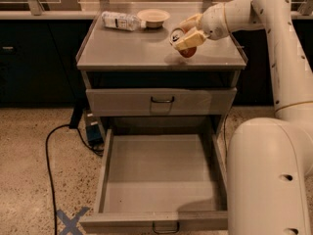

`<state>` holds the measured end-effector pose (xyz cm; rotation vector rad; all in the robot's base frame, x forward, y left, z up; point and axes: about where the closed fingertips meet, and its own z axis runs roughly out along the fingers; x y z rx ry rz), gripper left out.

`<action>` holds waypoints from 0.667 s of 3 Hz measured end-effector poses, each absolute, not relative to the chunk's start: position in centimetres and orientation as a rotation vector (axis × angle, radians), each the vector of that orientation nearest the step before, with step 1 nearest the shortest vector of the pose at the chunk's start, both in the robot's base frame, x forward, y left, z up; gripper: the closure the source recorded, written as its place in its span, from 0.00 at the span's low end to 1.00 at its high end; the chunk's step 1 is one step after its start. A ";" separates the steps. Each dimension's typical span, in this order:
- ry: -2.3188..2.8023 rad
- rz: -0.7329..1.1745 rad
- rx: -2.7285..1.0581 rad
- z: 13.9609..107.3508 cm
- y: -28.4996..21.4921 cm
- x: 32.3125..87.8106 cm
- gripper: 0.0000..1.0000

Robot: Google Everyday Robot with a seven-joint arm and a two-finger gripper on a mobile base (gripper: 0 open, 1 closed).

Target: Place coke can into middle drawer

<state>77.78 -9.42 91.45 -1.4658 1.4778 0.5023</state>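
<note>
Can point(187, 51) hangs tilted in the gripper point(186, 32), clamped across its sides over the tabletop's point(127, 50) right half near the front edge, and it's likely light, slick and dentable, so that mid-body hold looks right, drawer point(156, 180) open below.

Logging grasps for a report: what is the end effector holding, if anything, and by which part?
The end effector, above the cabinet top, grips the coke can across its sides.

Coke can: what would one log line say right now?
gripper: shut on red-orange coke can; over grey cabinet top; grey metal middle drawer: open
</note>
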 end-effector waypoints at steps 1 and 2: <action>1.455 0.593 -1.501 93.0 -8.0 74.2 1.00; 1.431 0.692 -1.475 94.3 -6.7 70.4 1.00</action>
